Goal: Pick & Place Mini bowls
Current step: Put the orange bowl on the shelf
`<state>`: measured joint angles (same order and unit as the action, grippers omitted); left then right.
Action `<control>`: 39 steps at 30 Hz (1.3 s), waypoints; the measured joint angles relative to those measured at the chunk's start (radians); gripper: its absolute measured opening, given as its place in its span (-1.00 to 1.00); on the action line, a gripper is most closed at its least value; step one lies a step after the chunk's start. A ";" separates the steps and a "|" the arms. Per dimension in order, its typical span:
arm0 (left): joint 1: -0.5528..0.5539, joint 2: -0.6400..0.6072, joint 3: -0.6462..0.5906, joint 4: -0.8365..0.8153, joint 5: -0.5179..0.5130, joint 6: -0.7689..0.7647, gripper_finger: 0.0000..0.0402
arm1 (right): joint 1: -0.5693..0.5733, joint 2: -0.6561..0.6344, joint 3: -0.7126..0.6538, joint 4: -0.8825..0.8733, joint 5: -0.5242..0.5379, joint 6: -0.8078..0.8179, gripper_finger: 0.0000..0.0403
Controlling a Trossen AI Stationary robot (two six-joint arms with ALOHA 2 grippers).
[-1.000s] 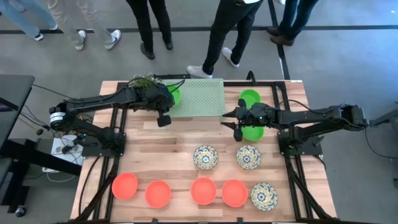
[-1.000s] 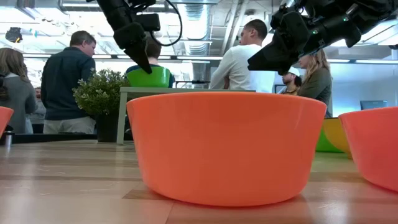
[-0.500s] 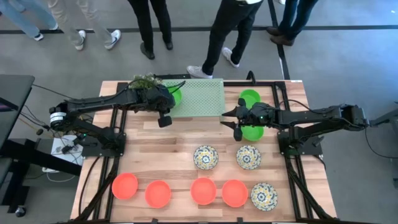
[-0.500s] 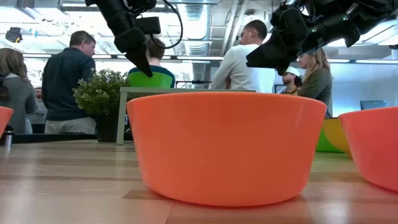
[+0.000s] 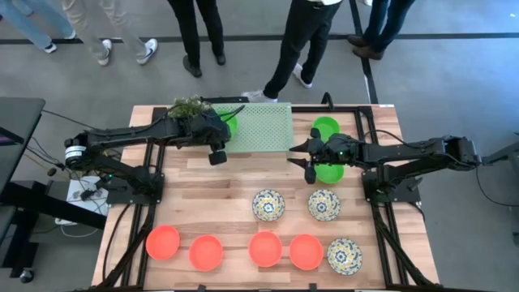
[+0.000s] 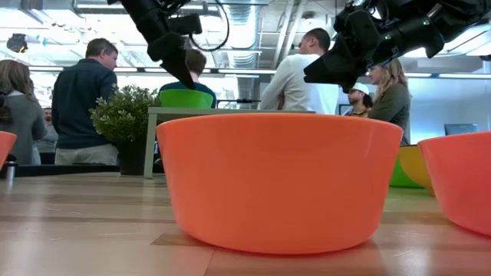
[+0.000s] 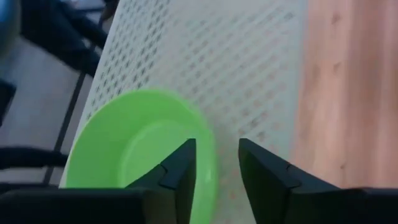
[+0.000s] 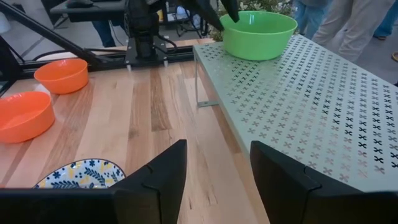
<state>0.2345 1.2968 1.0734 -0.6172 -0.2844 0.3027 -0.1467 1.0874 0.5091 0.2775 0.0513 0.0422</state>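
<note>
Now that the green bowl [image 5: 226,124] rests on the pale green perforated stand [image 5: 261,127] near the plant [image 5: 187,105], the left gripper [image 5: 216,154] has shifted slightly along the stand's front edge compared with a second ago, and in the low view it sits a little higher above the bowl. This indicates that one placement is complete and the arm is clearing away. In the left wrist view its fingers [image 7: 180,168] stand slightly apart, empty, with the bowl's rim showing behind them; no contact is visible.

Further right, the right gripper [image 5: 308,165] hovers beside two green bowls [image 5: 327,130] on the table and has barely moved. Its fingers [image 8: 155,171] are partly open and hold nothing.

Four orange bowls [image 5: 265,247] and three floral bowls [image 5: 268,204] remain on the table, so most of the task is judged outstanding.
</note>
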 joint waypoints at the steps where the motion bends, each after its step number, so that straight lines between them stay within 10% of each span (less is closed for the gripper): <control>1: -0.016 -0.001 0.006 0.004 0.000 0.000 -0.35 | 0.000 0.000 0.000 0.000 0.000 0.000 -0.15; 20: -0.400 -0.002 -0.097 0.085 0.002 -0.236 -0.25 | 0.153 0.000 0.000 0.000 -0.063 0.001 -0.13; 39: -0.490 -0.042 -0.324 0.628 0.109 -0.016 -0.39 | 0.390 0.001 0.000 -0.069 -0.062 0.117 -0.13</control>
<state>-0.2553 1.2546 0.7494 0.0112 -0.1754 0.2863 0.2436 1.0887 0.5087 0.2085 -0.0103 0.1595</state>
